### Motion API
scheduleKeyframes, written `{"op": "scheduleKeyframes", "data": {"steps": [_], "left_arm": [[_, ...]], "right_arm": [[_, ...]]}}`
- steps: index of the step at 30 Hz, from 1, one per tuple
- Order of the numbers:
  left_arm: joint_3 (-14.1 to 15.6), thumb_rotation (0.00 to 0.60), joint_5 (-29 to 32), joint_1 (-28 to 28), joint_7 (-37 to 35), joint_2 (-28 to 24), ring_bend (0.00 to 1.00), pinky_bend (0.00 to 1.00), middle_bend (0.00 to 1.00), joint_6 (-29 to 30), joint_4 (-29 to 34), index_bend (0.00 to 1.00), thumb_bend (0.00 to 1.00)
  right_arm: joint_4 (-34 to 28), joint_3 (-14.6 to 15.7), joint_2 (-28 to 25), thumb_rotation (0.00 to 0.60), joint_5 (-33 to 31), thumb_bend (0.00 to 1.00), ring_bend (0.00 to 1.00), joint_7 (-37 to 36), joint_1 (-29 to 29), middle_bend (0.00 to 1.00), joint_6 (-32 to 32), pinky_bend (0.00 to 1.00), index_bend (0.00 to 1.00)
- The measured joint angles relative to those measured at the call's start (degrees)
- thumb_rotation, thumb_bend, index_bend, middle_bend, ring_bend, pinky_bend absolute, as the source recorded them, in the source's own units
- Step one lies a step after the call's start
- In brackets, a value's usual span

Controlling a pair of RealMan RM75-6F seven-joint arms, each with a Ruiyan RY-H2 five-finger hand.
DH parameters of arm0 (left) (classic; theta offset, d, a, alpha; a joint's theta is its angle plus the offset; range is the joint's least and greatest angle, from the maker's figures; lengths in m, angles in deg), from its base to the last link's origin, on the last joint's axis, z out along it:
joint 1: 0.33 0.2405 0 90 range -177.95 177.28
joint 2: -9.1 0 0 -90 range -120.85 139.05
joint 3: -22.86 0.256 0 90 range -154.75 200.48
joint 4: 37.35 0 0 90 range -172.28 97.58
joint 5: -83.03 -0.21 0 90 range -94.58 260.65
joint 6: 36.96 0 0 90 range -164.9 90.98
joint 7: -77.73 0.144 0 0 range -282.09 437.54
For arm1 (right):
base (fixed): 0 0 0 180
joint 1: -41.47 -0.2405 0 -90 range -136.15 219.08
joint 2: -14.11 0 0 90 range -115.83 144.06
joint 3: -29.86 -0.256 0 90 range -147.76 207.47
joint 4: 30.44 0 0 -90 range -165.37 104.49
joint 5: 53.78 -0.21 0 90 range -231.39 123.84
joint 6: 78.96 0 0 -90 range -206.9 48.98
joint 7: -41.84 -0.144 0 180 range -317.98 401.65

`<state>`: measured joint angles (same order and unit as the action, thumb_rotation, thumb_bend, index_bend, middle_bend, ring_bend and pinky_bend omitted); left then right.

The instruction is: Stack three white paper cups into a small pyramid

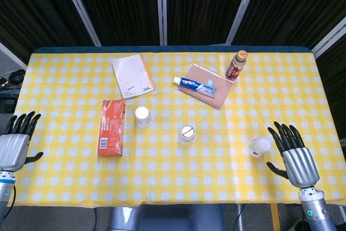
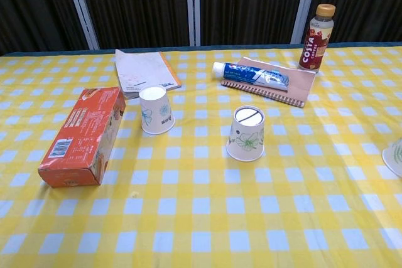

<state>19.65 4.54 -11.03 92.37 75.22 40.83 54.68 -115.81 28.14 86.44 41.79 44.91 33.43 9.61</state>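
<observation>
Yellow-and-white checked cloth covers the table (image 1: pixel 65 182), and 3 white paper cups with a faint flower print stand upside down on it, well apart from one another. The left paper cup (image 1: pixel 142 116) sits just right of an orange rectangular cardboard box (image 1: pixel 110 127) that lies flat. The middle paper cup (image 1: pixel 186 134) stands near the table's centre and shows a dark line across its upturned base in the chest view. The right paper cup (image 1: pixel 259 146) stands near the right edge, just left of the right hand (image 1: pixel 294 154); in the chest view only its rim edge shows at the frame border.

The right hand hovers at the near right corner, palm down, fingers spread and straight, holding nothing and not touching the cup beside it. The left hand (image 1: pixel 16 142) hangs off the near left corner, fingers also extended and apart, empty.

Toward the far side lie a white paper booklet with an orange edge (image 1: pixel 132 76), a brown spiral-bound notebook (image 1: pixel 210 86) with a blue-and-white toothpaste tube (image 1: pixel 194 85) resting on it, and an upright brown drink bottle with a tan cap (image 1: pixel 236 66) just beside the notebook's far right corner.
</observation>
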Motion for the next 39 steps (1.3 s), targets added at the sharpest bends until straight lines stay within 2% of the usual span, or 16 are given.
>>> {"op": "scheduleKeyframes", "data": {"steps": [27,34,39], "left_arm": [[0.01,0.600,-0.74,-0.96,-0.21,0.58,0.00,0.00,0.00,-0.94,-0.49,0.00,0.03],[-1.29,0.600,-0.79,-3.23,0.60,0.30,0.00,0.00,0.00,-2.74,1.00,0.00,0.15],[-3.40,0.600,0.03,-7.35,2.73,0.08,0.00,0.00,0.00,-7.03,1.94,0.03,0.25]], "right_arm": [[-0.11,-0.11,-0.33,0.600,-0.50,0.04,0.00,-0.87,-0.20,0.00,-0.56,0.00,0.04],[-0.22,0.00,-0.43,0.600,-0.56,0.04,0.00,-1.37,-0.16,0.00,-0.69,0.00,0.04],[-0.46,0.03,-0.57,0.600,-0.49,0.04,0.00,-1.78,-0.25,0.00,-0.78,0.00,0.04]]}}
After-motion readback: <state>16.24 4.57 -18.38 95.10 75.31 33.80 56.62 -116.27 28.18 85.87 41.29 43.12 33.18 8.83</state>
